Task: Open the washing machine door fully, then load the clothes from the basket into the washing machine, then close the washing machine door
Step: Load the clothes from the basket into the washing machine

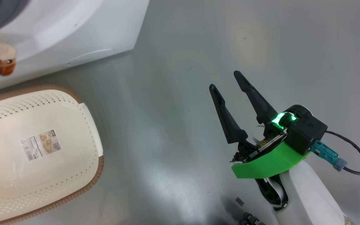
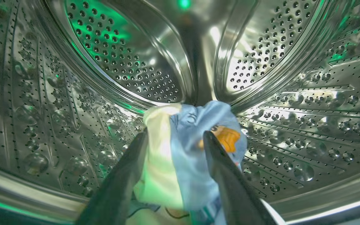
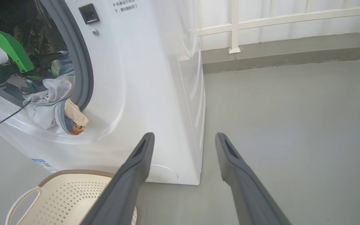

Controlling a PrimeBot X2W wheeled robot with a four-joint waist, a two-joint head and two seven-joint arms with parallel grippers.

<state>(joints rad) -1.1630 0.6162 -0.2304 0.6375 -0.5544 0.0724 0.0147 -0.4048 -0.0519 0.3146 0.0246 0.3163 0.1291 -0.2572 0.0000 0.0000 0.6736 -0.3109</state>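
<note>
item 1: left end effector [image 2: 175, 136]. reaches into the steel drum [image 2: 120, 62], fingers spread wide with nothing pinched; reads as released. judged to be placed this deep so that cloth let go here lands in the drum rather than on the sill.

item 2: the clothes [image 2: 195, 118]. a blue and cream bunch with an orange print lies between the spread fingers, low in the drum. in the right wrist view one part drapes out over the grey gasket [image 3: 84, 68] and hangs down the white front. judged only partly loaded, and likely to be trapped at closing unless pushed in.

item 3: right end effector [image 1: 225, 81]. open and empty, held over bare floor [image 1: 183, 125], well apart from the machine. judged to be parked there to leave the left arm [image 3: 8, 47] room.

item 4: the washing machine [image 3: 142, 78]. white front-loader, mouth open, left arm in its opening.

item 5: the basket [image 1: 100, 162]. cream, perforated, brown rim, on the floor just beside the machine's front and below its mouth, which keeps the carry short. the part in view holds no cloth, only a label sticker [image 1: 41, 145].

stage, judged: loading near its end; tuck in the hanging cloth, closing last.
</note>
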